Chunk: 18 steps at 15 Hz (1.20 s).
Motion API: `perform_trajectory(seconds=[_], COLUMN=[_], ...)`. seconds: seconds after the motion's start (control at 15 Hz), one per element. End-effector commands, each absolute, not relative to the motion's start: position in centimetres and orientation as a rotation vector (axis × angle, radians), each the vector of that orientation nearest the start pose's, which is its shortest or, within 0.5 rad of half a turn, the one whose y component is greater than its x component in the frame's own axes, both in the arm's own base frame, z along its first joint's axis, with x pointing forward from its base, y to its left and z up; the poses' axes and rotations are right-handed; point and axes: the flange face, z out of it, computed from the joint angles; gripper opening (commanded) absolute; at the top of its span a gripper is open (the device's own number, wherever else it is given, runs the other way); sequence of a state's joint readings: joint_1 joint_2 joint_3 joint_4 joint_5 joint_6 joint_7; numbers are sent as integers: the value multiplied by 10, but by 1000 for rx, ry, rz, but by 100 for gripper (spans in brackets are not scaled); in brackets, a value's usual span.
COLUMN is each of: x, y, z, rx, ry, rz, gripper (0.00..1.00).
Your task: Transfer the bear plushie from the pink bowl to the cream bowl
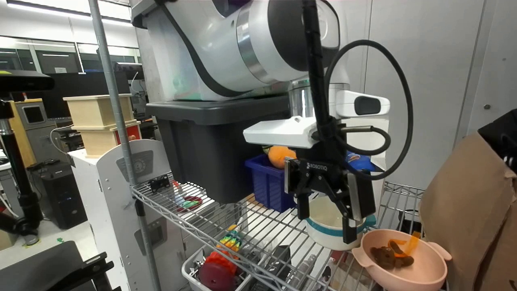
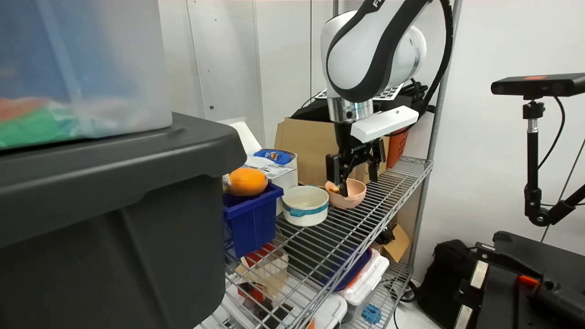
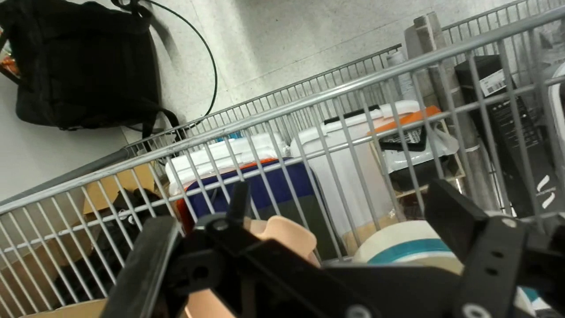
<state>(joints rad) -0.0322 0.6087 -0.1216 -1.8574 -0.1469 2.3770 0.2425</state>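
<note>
Big off-white wall panels [image 1: 428,72] are filling the background in an exterior view, and a silver wire-rack bench [image 1: 278,226] is carrying the bowls. The small brown bear plushie [image 1: 385,258] is lying inside the wide shallow salmon-pink plastic bowl [image 1: 430,264], with an orange strip [image 1: 412,243] overlapping it from this angle. Just beside that, the round cream-white bowl [image 1: 329,241] with the teal-blue band is sitting partly hidden, because the black Robotiq gripper [image 1: 326,225] is hanging in front of it, fingers pointing down and spread wide. Further along, a dark blue plastic bin [image 1: 264,186] is holding a rounded orange thing [image 1: 280,157], and a big black lidded tote [image 1: 214,149] is standing next to it.

In an exterior view where the tote is looming up close, the cream bowl is sitting between the bin and the pink bowl. Something orange-tan [image 2: 334,188] is showing in the pink bowl; can't tell if that's bear or strip. A gripper finger is overlapping that bowl too, can't tell if it's touching.

In the wrist view, the gripper fingers are standing well apart, and bits of both bowls are peeking out past them. A black fabric bag [image 3: 88,66] is resting on the pale floor [image 3: 265,48].
</note>
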Motion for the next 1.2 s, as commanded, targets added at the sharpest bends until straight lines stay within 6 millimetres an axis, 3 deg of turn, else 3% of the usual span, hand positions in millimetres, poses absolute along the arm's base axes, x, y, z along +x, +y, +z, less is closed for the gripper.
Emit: perform_trajectory(seconds=[0.0,0.67,1.13], x=[642,697,715], y=[-110,-138,-164], z=[174,172,164], rx=[-3280,-3278,-3263], ry=[448,553,628], rz=[127,57,67], gripper=[100,100,100])
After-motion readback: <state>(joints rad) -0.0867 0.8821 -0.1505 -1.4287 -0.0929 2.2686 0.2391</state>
